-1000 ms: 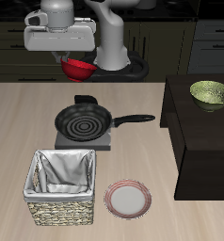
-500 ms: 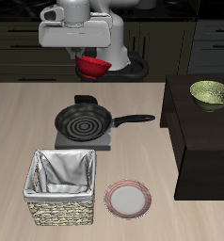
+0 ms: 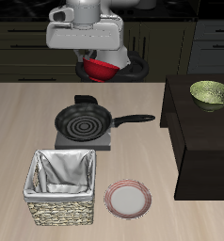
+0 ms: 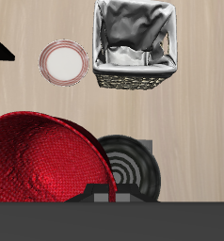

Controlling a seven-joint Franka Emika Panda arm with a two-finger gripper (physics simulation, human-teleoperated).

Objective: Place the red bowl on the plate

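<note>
Hanging high above the far edge of the surface (image 3: 29, 113), the red bowl (image 3: 100, 70) is pinched by the gripper (image 3: 93, 62). The plate (image 3: 129, 199) is set at the near edge, beside 1 lined basket (image 3: 61, 186).

We see a glossy light-grey robot arm (image 3: 106, 17) with rounded, tube-like links that catch soft highlights. It ends in a wide, pale grey, box-shaped hand housing (image 3: 84, 37) with rounded corners and a flat front face. On top of the housing sits a rounded silvery-white wrist joint (image 3: 76, 11) with a small ring-shaped lug at one side. The fingers beneath the housing are hard to make out.
</note>
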